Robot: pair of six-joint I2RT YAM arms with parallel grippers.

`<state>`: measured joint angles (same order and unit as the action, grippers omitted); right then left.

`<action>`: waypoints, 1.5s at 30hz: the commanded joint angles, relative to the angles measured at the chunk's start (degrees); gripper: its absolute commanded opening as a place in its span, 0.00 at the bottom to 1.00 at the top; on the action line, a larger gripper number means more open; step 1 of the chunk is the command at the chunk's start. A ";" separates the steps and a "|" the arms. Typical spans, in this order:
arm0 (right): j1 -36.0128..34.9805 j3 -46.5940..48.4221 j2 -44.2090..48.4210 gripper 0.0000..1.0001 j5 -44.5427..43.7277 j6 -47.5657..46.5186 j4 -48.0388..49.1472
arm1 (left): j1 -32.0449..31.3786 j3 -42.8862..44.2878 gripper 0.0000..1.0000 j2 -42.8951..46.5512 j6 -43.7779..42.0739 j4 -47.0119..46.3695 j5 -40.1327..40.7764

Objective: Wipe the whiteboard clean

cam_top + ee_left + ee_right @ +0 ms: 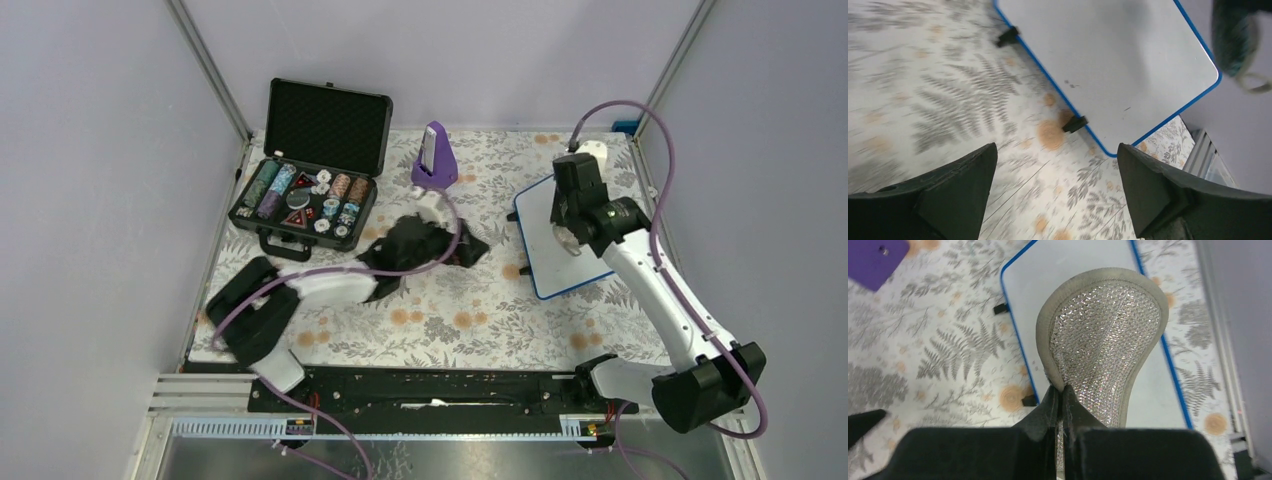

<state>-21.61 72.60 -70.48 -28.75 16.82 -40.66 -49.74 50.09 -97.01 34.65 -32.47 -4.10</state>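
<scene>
Fingers on the right arm (1060,405) are pinched fully shut on the narrow tail of a glittery pad (1103,335), whose wide grey-trimmed end fans out over the whiteboard (1023,285). Whether the pad is actually pressing on the surface or hanging just above it cannot be told. The left fingers (963,190) stand wide apart and hold nothing, over the floral worktop (440,320) and aimed toward the board from well apart.

The whiteboard lies flat at the right side of the worktop, turned at an angle, close to the right wall, with 2 small black clips (1075,123) along one long edge. It looks almost clean. No handwriting shows, only a few faint dark specks (1070,84) near the clip-side edge.

What could go wrong, as I judge it:
- Nothing braces the board, so a firm wipe could skid or spin it on the patterned cover, perhaps toward the wall.
- The pad is held only by its tail, so under pressure it may fold over or slip out of the pinch.
- The remaining specks are small and sit near the rim, so a stroke down the middle would miss them.
</scene>
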 commanded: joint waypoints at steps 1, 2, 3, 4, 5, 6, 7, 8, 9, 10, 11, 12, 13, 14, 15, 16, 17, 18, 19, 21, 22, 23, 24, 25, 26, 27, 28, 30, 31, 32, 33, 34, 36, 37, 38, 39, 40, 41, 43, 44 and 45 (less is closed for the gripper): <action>-1.17 -6.32 1.32 0.00 12.63 0.64 4.85 | 4.87 -9.47 0.97 17.64 -0.71 5.71 -0.89; -2.54 -8.24 1.41 0.00 14.65 1.87 6.05 | 5.88 -11.14 0.98 21.60 -1.18 8.73 -0.50; -4.44 -9.98 1.21 0.00 16.56 3.23 7.55 | 6.59 -12.29 0.99 25.99 -1.97 11.63 0.16; -7.20 -11.84 0.89 0.00 17.87 4.72 9.13 | 6.99 -13.13 0.99 30.01 -2.89 15.12 0.91; -10.37 -13.53 0.29 0.00 18.43 6.25 10.70 | 7.25 -13.53 0.99 33.77 -4.11 18.75 1.85; -13.76 -14.81 -0.45 0.00 18.54 7.93 12.34 | 7.38 -13.68 0.99 37.53 -5.03 22.36 3.08; -17.69 -16.35 -1.71 0.00 18.22 9.49 14.24 | 7.38 -13.46 0.99 41.06 -5.86 26.22 5.25; -21.38 -16.88 -2.39 0.00 17.99 11.03 15.23 | 7.47 -13.31 0.99 44.25 -6.48 29.75 6.65; -24.80 -18.09 -4.02 0.00 17.70 12.69 17.14 | 7.46 -12.74 0.99 47.33 -6.91 33.03 9.32; -27.94 -18.90 -5.57 0.00 17.31 13.63 18.40 | 7.50 -12.10 0.99 50.17 -7.15 36.57 11.10; -30.44 -19.50 -7.03 0.00 16.60 14.57 19.17 | 7.52 -11.31 0.99 53.00 -7.29 39.42 12.83; -32.65 -20.03 -8.56 0.00 15.82 15.08 19.62 | 7.58 -10.31 0.99 55.38 -7.38 41.87 14.20; -34.34 -20.50 -10.02 0.00 14.96 15.42 19.73 | 7.56 -9.16 0.99 57.46 -7.40 43.69 15.46; -35.49 -20.78 -11.40 0.00 13.85 15.77 19.35 | 7.53 -8.15 0.99 59.26 -7.55 45.02 16.30; -36.14 -21.12 -12.51 0.00 12.99 15.99 19.05 | 7.58 -6.95 0.99 60.59 -7.78 45.72 16.73; -36.42 -21.50 -13.19 0.00 12.52 16.00 18.90 | 7.63 -5.79 0.99 61.65 -7.90 46.09 16.98; -36.49 -21.82 -13.41 0.00 12.27 15.74 18.78 | 7.48 -4.73 0.99 62.50 -8.00 46.40 17.17; -36.49 -22.02 -13.09 0.00 12.06 15.52 18.77 | 7.47 -3.61 0.99 62.72 -8.09 46.44 17.14; -36.52 -22.13 -12.57 0.05 12.12 15.07 18.77 | 7.46 -2.66 0.99 62.78 -8.15 46.38 16.90; -36.49 -22.15 -10.23 0.21 12.62 13.94 18.80 | 7.60 -0.74 0.99 62.26 -8.35 46.34 16.13; -36.49 -22.29 -8.75 0.32 12.66 13.56 18.80 | 7.53 0.05 0.99 61.88 -8.44 46.31 15.87; -36.55 -22.43 -6.71 0.42 12.66 13.05 18.83 | 7.47 0.72 0.99 61.60 -8.54 46.33 15.73; -36.51 -22.56 -4.71 0.53 12.24 12.72 18.76 | 7.54 1.20 0.99 61.25 -8.63 46.42 15.69; -36.56 -22.52 -2.24 0.63 11.75 12.29 18.39 | 7.51 1.82 0.99 61.00 -8.71 46.42 15.65; -36.50 -22.27 0.25 0.73 11.20 11.70 17.76 | 7.58 2.30 0.99 60.87 -8.80 46.47 15.53; -36.49 -21.86 2.86 0.81 10.46 11.19 16.85 | 7.49 2.75 0.99 60.90 -8.88 46.56 15.45; -36.49 -21.20 5.71 0.90 9.49 10.72 15.61 | 7.54 3.28 0.99 60.90 -9.01 46.62 15.23; -36.49 -18.66 11.16 0.99 6.38 9.57 12.36 | 7.51 4.53 0.99 61.10 -9.42 46.89 14.92; -36.49 -17.09 14.88 1.00 4.70 8.63 10.67 | 7.57 5.26 0.99 61.21 -9.88 47.07 14.84; -36.49 -15.43 17.21 1.00 3.08 7.74 8.99 | 7.47 6.00 0.99 61.38 -10.32 47.48 14.94; -36.51 -13.39 19.47 1.00 1.78 6.29 7.50 | 7.46 6.89 0.99 61.53 -11.09 47.95 15.22; -36.50 -11.23 21.43 1.00 0.60 4.85 5.99 | 7.52 7.83 0.99 61.72 -11.81 48.39 15.57; -36.52 -5.98 24.19 1.00 -1.17 1.95 2.90 | 7.46 9.88 0.99 61.92 -13.16 49.33 16.26; -36.49 -3.14 25.03 1.00 -2.39 0.71 1.25 | 7.46 10.95 0.99 62.07 -13.80 49.84 16.59; -36.49 0.24 25.66 1.00 -3.45 -0.32 -0.32 | 7.48 12.18 0.99 62.16 -14.35 50.13 16.91; -36.49 3.60 26.06 1.00 -4.17 -1.51 -1.90 | 7.46 13.35 0.99 62.30 -15.01 50.35 17.13; -36.50 6.90 26.29 1.00 -4.44 -2.66 -3.10 | 7.50 14.63 0.99 62.41 -15.62 50.39 17.16; -36.49 10.15 26.47 1.00 -4.62 -3.55 -4.18 | 7.47 15.94 0.99 62.53 -16.27 50.40 17.19; -36.50 15.59 26.99 1.00 -4.78 -5.21 -5.11 | 7.46 18.46 0.99 62.54 -17.74 50.34 17.19; -36.49 17.66 27.24 1.00 -4.66 -6.14 -5.16 | 7.50 19.73 0.99 62.58 -18.49 50.30 17.26; -36.49 19.70 27.43 1.00 -4.49 -6.97 -5.03 | 7.51 20.84 0.99 62.68 -19.07 50.30 17.59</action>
<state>-58.02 85.36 -43.48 -30.50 15.70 -41.52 -42.33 65.28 -35.03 19.94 19.44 11.70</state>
